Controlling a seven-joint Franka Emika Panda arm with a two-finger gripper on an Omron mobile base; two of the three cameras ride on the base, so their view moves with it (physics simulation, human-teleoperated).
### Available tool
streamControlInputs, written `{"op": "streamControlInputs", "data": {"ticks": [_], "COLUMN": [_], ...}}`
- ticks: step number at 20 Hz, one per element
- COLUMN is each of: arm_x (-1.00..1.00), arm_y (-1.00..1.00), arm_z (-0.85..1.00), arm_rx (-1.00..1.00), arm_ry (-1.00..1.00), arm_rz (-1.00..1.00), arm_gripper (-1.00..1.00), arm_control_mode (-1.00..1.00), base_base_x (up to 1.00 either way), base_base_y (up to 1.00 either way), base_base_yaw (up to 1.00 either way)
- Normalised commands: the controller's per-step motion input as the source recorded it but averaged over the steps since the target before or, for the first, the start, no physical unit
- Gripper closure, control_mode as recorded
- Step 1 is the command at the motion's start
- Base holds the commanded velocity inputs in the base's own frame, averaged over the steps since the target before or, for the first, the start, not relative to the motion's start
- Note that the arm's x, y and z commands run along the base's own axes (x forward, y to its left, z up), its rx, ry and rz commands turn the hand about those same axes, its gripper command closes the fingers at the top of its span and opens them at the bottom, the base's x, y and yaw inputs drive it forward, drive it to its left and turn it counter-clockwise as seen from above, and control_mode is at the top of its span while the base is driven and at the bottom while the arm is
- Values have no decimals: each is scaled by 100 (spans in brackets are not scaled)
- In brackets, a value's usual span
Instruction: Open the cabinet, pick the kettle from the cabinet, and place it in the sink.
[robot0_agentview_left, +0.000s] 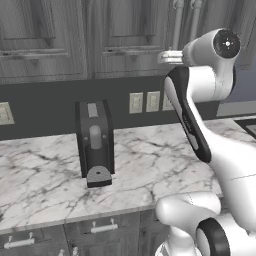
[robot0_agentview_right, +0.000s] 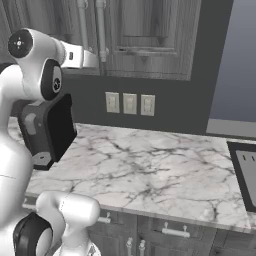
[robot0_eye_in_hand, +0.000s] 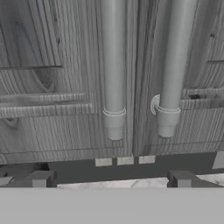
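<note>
Nearest my hand camera are the two dark fingertips (robot0_eye_in_hand: 41, 178) of the gripper (robot0_eye_in_hand: 111, 179), standing well apart with nothing between them; the claw is spread wide and holds nothing. I have the arm folded up high: from the base it rises, bends at the elbow over the marble counter (robot0_agentview_left: 150, 165), and the hand reaches forward and level toward the cabinet (robot0_eye_in_hand: 65, 87).

The hand faces the seam where the cabinet's two doors meet, both shut. I count two long silver bar handles (robot0_eye_in_hand: 113, 70), one on each door, hanging upright side by side; their lower ends sit just above the fingertips in the hand view. In the left base view the gripper (robot0_agentview_left: 167, 57) is up by the bottom ends of those handles, near them, though I cannot tell whether it touches.

On the dark back wall below the cabinet I count three pale outlets (robot0_agentview_right: 129, 104) in a row. One black coffee machine (robot0_agentview_left: 95, 142) stands on the counter to the left. At the far right, one corner of the sink (robot0_agentview_right: 245, 175) shows, set into the marble. Under the counter I see short drawer handles (robot0_agentview_left: 104, 228).
</note>
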Motion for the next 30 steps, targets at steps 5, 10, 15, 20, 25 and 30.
{"op": "streamControlInputs", "data": {"ticks": [5, 10, 15, 20, 25, 30], "arm_x": [21, 24, 29, 32, 34, 35], "arm_y": [0, 0, 0, -1, -1, -3], "arm_z": [31, 23, 11, 2, 0, 0], "arm_rx": [-1, -2, -2, -3, -2, 0], "arm_ry": [0, 0, 0, 2, 0, 1], "arm_rz": [4, 2, 0, 0, 0, 0], "arm_gripper": [-100, -100, -100, -100, -100, -100], "arm_control_mode": [-100, -100, -100, -100, -100, -100], "base_base_x": [0, 0, 0, 0, 0, 0], "base_base_y": [0, 0, 0, 0, 0, 0], "base_base_yaw": [0, 0, 0, 0, 0, 0]}}
